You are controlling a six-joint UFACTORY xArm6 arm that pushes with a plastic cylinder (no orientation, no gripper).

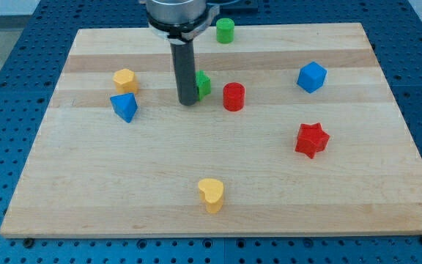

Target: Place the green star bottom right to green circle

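The green star (pixel 203 84) sits near the board's upper middle, mostly hidden behind my rod, with only its right part showing. My tip (pixel 187 102) rests against the star's lower left side. The green circle (pixel 225 31) stands at the view's top edge of the board, up and to the right of the star. A red cylinder (pixel 234 97) stands just right of and below the star, a small gap apart.
A yellow hexagon block (pixel 124 79) and a blue triangle-like block (pixel 124 107) sit left of my tip. A blue cube-like block (pixel 311 77) is at right, a red star (pixel 311 139) lower right, a yellow heart (pixel 211 195) near the bottom.
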